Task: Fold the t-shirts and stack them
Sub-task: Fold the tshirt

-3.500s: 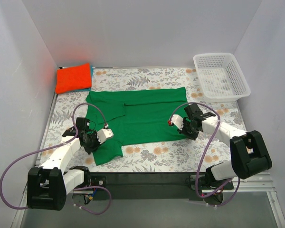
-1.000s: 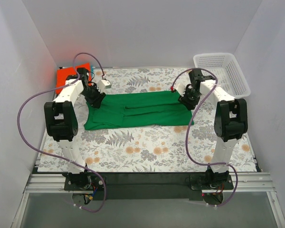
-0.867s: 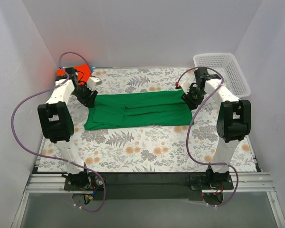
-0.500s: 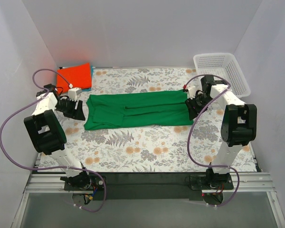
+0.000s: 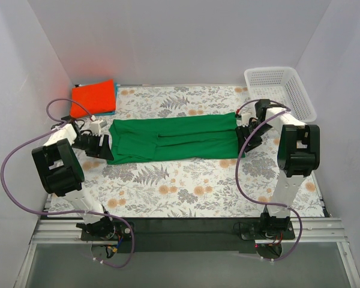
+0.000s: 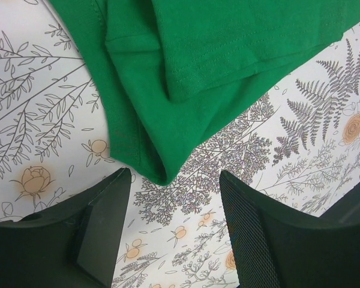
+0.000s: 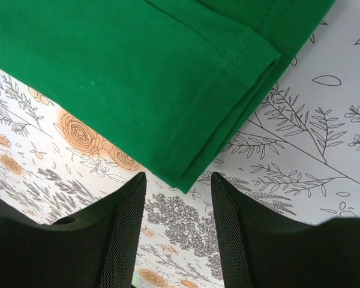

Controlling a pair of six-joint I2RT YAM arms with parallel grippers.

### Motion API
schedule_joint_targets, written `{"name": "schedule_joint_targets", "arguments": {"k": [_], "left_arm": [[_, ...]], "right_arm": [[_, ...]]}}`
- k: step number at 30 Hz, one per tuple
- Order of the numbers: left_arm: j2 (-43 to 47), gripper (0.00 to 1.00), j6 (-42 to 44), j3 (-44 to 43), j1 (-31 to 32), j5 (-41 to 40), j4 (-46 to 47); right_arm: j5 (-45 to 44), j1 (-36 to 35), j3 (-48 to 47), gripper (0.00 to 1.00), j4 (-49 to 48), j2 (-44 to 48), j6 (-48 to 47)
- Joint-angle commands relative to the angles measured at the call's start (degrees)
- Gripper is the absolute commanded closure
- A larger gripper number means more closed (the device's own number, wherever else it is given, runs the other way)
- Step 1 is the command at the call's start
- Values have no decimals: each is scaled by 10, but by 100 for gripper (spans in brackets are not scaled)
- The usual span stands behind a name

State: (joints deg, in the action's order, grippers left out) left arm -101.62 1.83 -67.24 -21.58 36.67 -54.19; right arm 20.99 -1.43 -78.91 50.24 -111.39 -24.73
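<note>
Green shirt (image 5: pixel 174 139) lies in a long folded band on the counter (image 5: pixel 186 186), soft and light (bound to sag). Left gripper (image 5: pixel 105 150) and right gripper (image 5: pixel 245 139) hover spread at its ends; best to pinch the doubled corners.

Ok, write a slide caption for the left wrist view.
Open left end effector at a corner of the folded green t-shirt on the floral-print table.

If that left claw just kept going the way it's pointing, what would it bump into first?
Most likely the green t-shirt: its folded corner lies just ahead of the open left gripper. Depth is unclear, so it might touch the flowered table beside that corner instead.
</note>
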Motion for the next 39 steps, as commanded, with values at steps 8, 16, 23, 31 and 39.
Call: {"name": "schedule_joint_targets", "arguments": {"k": [8,16,23,31,39], "left_arm": [[34,38,5,20,-1,19,15],[27,39,8,20,-1,30,16],[10,46,12,15,-1,39,16],[-11,71,12,-3,-1,44,13],[-25,100,-3,-64,-6,22,-15]], "right_arm": [[29,-1,-7,58,-9,-13,21],[26,3,-2,99,-8,-10,19],[26,5,-3,99,-7,-11,17],[20,6,-5,99,-6,-10,13],[4,8,-29,99,2,-3,-2]]}}
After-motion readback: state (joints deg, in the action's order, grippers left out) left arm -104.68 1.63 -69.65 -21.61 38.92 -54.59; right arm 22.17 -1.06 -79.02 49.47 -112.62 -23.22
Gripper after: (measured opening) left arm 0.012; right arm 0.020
